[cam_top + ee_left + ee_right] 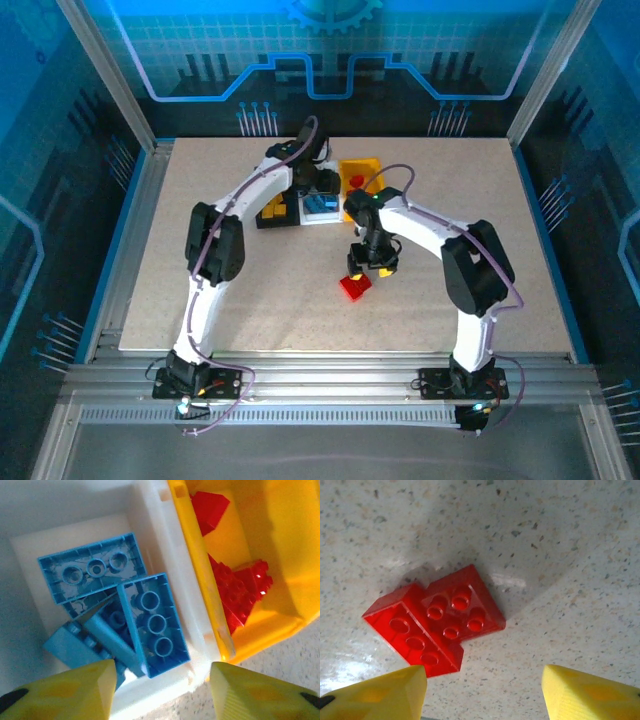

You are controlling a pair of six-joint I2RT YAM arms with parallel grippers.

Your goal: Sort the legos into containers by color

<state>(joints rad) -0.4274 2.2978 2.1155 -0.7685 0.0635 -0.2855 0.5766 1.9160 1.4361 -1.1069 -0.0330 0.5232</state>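
Blue legos [145, 625] are seen in the white bin [165, 540] directly beneath the left gripper [162, 680], which is spread with nothing between its fingers. Beneath the right gripper [484, 680], likewise spread and empty, red legos [435, 625] lie on the tabletop [570, 555].

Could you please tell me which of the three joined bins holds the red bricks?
The orange-yellow bin: red bricks lie inside it, while the white bin beside it holds blue bricks.

A speckled beige table [270, 305] inside blue-lit enclosure walls [50, 120].
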